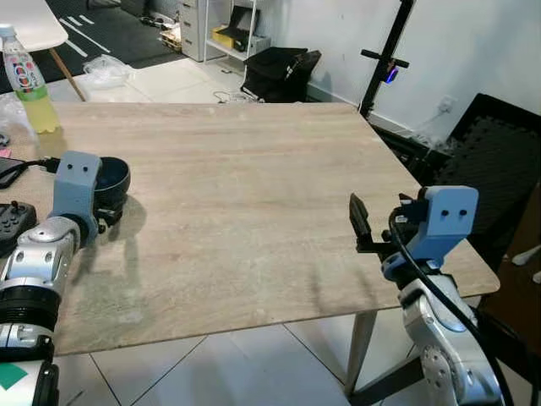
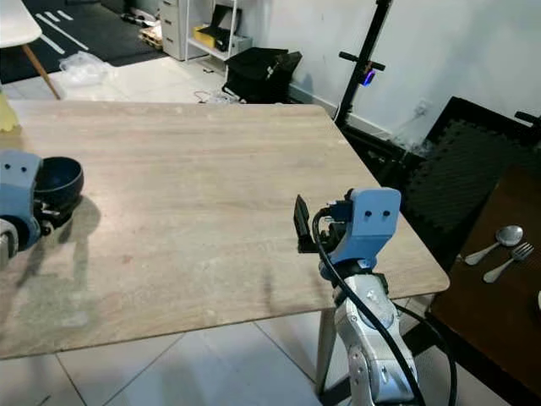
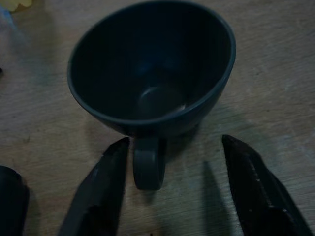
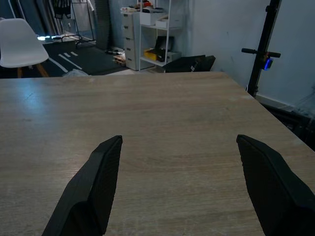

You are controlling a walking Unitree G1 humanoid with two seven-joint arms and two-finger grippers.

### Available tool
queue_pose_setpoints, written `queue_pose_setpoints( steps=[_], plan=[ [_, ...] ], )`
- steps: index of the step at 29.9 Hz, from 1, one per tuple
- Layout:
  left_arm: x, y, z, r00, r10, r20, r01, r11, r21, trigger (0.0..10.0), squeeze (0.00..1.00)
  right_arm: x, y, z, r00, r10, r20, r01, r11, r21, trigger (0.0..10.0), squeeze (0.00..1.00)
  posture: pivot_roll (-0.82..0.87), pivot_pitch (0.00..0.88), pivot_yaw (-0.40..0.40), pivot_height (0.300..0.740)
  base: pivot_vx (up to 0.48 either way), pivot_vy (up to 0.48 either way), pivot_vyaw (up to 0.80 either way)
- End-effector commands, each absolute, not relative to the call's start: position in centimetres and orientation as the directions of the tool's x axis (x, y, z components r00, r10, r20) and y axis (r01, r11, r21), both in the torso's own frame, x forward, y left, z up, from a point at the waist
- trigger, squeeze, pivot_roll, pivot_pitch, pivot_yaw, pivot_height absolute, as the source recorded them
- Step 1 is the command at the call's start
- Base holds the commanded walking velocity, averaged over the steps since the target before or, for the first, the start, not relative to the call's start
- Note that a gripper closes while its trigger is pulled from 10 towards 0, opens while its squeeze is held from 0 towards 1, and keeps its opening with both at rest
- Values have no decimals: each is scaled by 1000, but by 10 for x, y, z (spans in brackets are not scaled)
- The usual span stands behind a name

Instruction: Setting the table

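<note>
My left pincer [image 3: 167,191] is wide open and holds nothing. Its 2 black fingers [image 3: 98,191] sit on either side of the handle of a dark cup [image 3: 150,64]. One finger is just beside the handle and the other is well apart from it. The cup stands upright on the bench [image 1: 245,194], near the edge on my left side.

My right pincer [image 4: 177,187] is also wide open and empty. It hangs over the near right corner of the bench, with nothing between its fingers but bare wood.

I think the job has only just begun. The cup is the 1 table thing I can see on the bench, and I judge it is not yet at a place where someone would sit. A spoon [image 2: 494,244] and a fork [image 2: 505,260] lie side by side on a dark brown table [image 2: 473,313] off to my right. I guess they have yet to be brought over. No plate is in sight.

The left wrist view lets me look down into the cup, and it looks empty. It also shows me the handle pointing back at my pincer. From the head views I can't see that handle. The left eye view shows a bottle [image 1: 25,80] with yellow drink at the far left of the bench, and a black remote [image 1: 13,222] near my left arm. The right eye view is where the spoon and fork show up. The right wrist view looks across the bench to a white chair [image 4: 22,46] and shelves [image 4: 150,34].
</note>
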State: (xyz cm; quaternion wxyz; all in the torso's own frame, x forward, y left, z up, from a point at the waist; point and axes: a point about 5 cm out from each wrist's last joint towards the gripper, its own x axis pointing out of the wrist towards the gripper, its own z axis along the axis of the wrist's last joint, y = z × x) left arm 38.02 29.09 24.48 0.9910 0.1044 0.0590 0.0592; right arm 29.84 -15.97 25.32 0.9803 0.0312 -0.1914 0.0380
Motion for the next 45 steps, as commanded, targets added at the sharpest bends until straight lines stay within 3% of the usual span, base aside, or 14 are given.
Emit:
queue_pose_setpoints(
  steps=[1,14,18,19,21,23,24,25,28,29,30,34,45],
  plan=[
    [380,297,241,980,162,-112,-133,965,226,0,0,297,-165,251,928,46,369,-69,996,49,10000,0,28,168,-50,740,0,0,0],
    [378,305,242,976,202,-85,-180,959,217,0,0,300,-164,253,928,55,370,-79,996,48,10000,0,32,167,-57,740,0,0,0],
    [379,297,258,987,155,38,-160,954,253,0,0,300,-164,253,927,50,372,-74,996,50,10000,0,33,167,-57,740,0,0,0],
    [379,289,268,987,116,111,-143,949,279,10000,0,300,-165,253,926,45,375,-69,996,51,10000,0,31,161,-50,740,0,0,0],
    [377,277,281,980,53,190,-107,951,289,10000,0,299,-166,254,924,36,380,-62,997,56,10000,0,33,156,-45,740,0,0,0],
    [370,240,304,941,-165,295,82,958,276,10000,0,299,-169,257,918,9,396,-39,997,66,10000,0,36,142,-43,740,0,0,0],
    [370,240,304,941,-165,295,82,958,276,10000,0,299,-169,257,918,9,396,-39,997,66,10000,0,36,142,-43,740,0,0,0],
    [365,225,311,911,-263,317,178,946,272,10000,0,298,-171,258,916,-2,401,-29,997,70,10000,0,36,142,-43,740,0,0,0],
    [335,161,315,712,-649,269,595,760,261,10000,0,295,-176,270,893,-62,445,16,994,106,10000,0,33,113,-26,740,0,0,0],
    [335,161,315,712,-649,269,595,760,261,10000,0,295,-176,270,893,-62,445,16,994,106,10000,0,33,113,-26,740,0,0,0],
    [327,145,309,666,-712,222,678,702,218,10000,0,291,-176,274,885,-77,459,24,993,118,10000,0,28,106,-11,740,0,0,0],
    [327,142,292,719,-680,142,674,732,99,10000,0,281,-174,273,879,-90,467,31,991,133,10000,0,12,91,16,740,0,0,0],
    [319,168,254,837,-547,-25,547,833,83,10000,0,263,-176,247,901,-163,403,101,980,172,10000,0,-13,56,55,740,0,0,0]
  ],
)
